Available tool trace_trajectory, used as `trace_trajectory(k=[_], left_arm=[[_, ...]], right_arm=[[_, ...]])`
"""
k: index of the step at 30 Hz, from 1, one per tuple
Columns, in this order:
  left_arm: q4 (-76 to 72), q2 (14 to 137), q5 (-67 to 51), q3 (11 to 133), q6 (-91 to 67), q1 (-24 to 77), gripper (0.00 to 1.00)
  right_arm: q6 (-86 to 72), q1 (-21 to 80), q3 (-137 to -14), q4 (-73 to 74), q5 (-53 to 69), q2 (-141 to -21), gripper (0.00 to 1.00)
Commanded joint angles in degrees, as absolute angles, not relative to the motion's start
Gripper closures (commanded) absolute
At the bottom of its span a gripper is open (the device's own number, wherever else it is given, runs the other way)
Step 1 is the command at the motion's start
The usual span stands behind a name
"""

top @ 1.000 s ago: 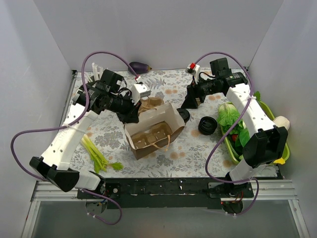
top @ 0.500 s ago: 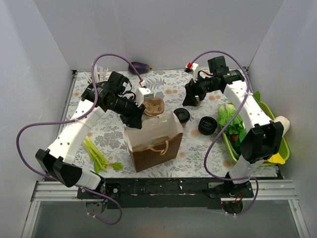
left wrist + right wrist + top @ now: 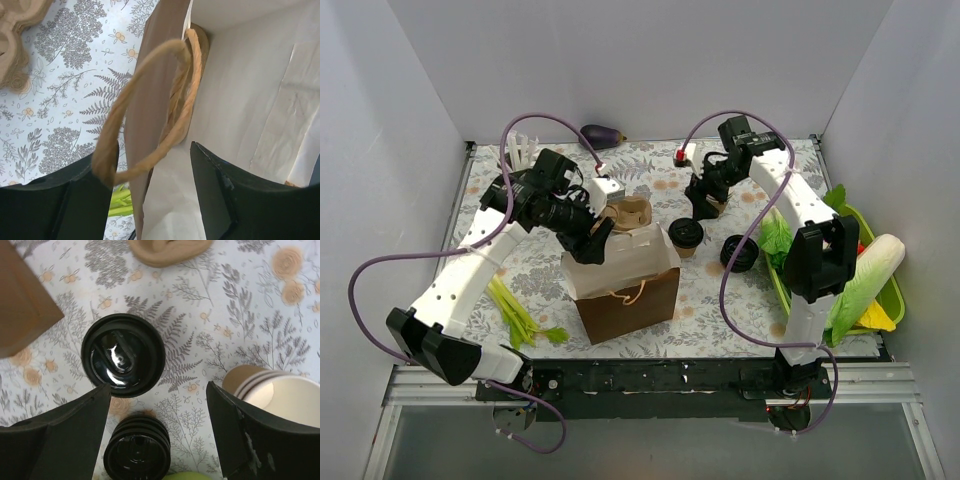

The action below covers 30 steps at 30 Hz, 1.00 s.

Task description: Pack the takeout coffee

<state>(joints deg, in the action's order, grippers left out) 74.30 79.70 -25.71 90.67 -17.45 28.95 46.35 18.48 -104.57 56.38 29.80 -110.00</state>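
Observation:
The takeout coffee [image 3: 685, 235], a tan cup with a black lid, stands on the floral cloth just right of the upright brown paper bag [image 3: 625, 280]. My left gripper [image 3: 594, 240] is at the bag's rear rim. In the left wrist view its jaws [image 3: 152, 200] stand apart astride the bag wall [image 3: 150, 110], with the twine handle [image 3: 145, 125] looped in front of it. My right gripper [image 3: 705, 196] is open and empty, hovering behind the coffee. Its wrist view shows the coffee's lid [image 3: 123, 355] ahead of the left finger [image 3: 65, 440].
A pile of black lids [image 3: 738, 252] [image 3: 137, 450] lies right of the coffee. A stack of lidless cups [image 3: 715, 206] [image 3: 280, 395] stands under the right gripper. A pulp cup carrier [image 3: 628, 212] sits behind the bag. Celery [image 3: 518, 310] lies left, a green vegetable tray [image 3: 892, 300] right, an eggplant [image 3: 603, 133] at the back.
The bag has gone from lying open on its side to standing upright, raised by my left gripper. My right gripper has swung left, over the cups and toward the coffee.

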Motion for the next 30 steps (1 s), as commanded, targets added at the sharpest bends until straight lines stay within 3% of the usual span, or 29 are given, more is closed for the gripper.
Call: trace_trajectory(k=[1,12,30], left_arm=[[74.70,77.17,-24.00,90.97,-17.14,28.92,0.41],[74.09,76.99,-23.20,89.56,-16.79,29.00,0.40],[73.92,76.20,-22.94,87.80,-17.05,28.92,0.40]], right_arm=[[66.24,18.81,-106.00,65.65,36.03,-108.11,0.14],[86.29,18.90,-103.79,72.50,38.32,-108.36,0.07],[84.64,21.97,-109.86,74.62,35.25,-116.36,0.03]])
